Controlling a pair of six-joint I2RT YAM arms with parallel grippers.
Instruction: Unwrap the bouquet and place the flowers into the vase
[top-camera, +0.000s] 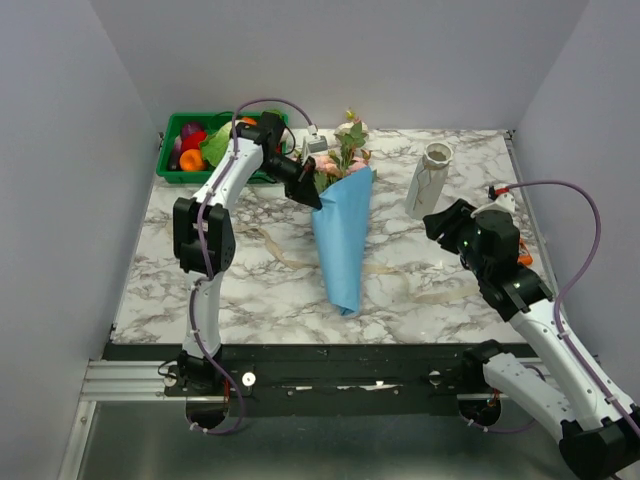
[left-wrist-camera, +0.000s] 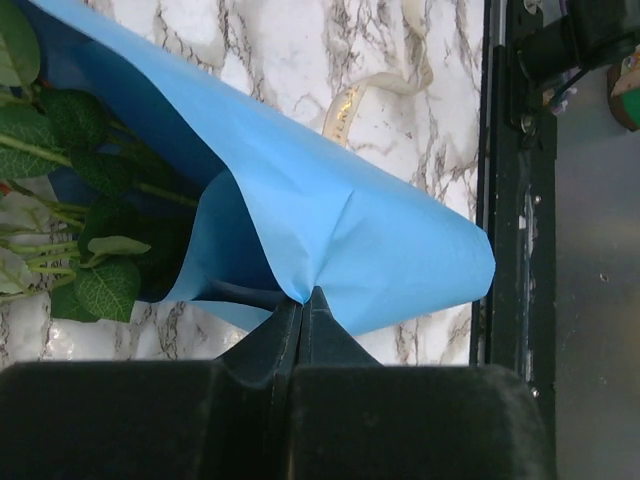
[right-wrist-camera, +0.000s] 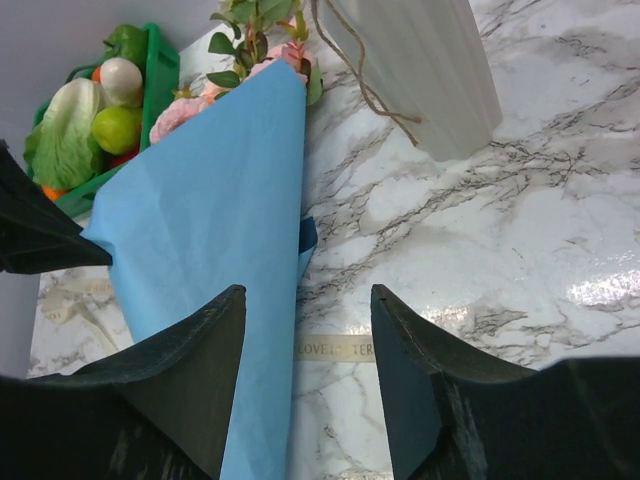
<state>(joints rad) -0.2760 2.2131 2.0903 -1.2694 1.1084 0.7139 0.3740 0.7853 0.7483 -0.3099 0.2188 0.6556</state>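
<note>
From above, the bouquet (top-camera: 345, 200) lies across the middle of the marble table (top-camera: 200, 290). It is wrapped in blue paper (top-camera: 343, 250), with the cone's tip towards the arms and the roses (top-camera: 348, 150) at the far end. The vase (top-camera: 428, 180) stands upright to the right of the blooms, near them but apart. The left gripper (top-camera: 312, 195) is at the left side of the cone's mouth, and the right gripper (top-camera: 437, 222) hangs near the vase's foot. A beige ribbon (top-camera: 275, 250) lies loose on the marble. A green crate (top-camera: 215, 150) of toy vegetables sits in the far left corner.

The left wrist camera shows that arm's fingers pressed flat together, nipping a fold at the very edge of the paper. Leaves (left-wrist-camera: 100, 290) and stems show inside the lifted flap.

The right wrist camera shows its fingers apart with nothing between them, held up well to the right of the cone.

To my eye the step is peeling the wrap open. The pinch is thin, so I would draw the flap out slowly and low, away from the stems, or the paper may slip or tear. The free right arm could pin the other side so the bouquet does not drag. It should stay clear of the vase, which looks easy to topple.
</note>
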